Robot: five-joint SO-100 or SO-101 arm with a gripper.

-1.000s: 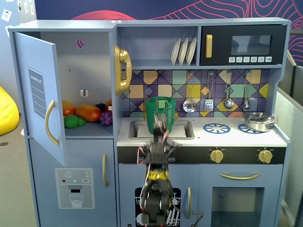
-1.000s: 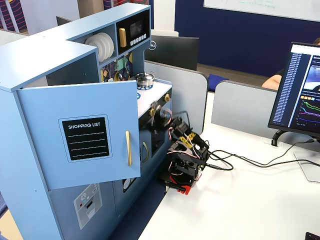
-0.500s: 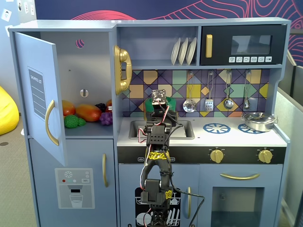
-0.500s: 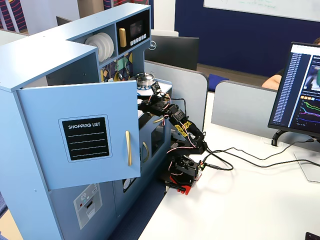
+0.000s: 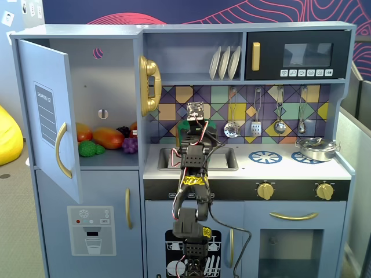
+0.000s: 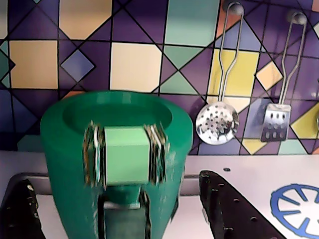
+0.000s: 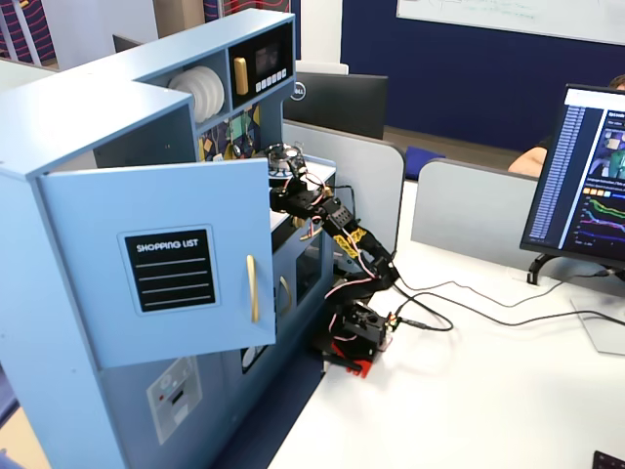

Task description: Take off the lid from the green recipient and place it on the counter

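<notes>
In the wrist view the tall dark-green plastic pot (image 6: 117,164) fills the centre, its flat round dark-green lid (image 6: 117,112) seated on top. The black two-finger gripper (image 6: 129,209) spreads wide, fingers (image 6: 234,209) flanking the pot at four and eight o'clock. The white counter (image 6: 249,174) lies behind.

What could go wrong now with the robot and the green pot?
1. The open gripper sits low, with its fingers on either side of the green pot, not up at its top. If it closes here, it might grab the whole pot.
2. The pot seems to stand in the sink. A bump from a finger could tip this tall pot over.
</notes>
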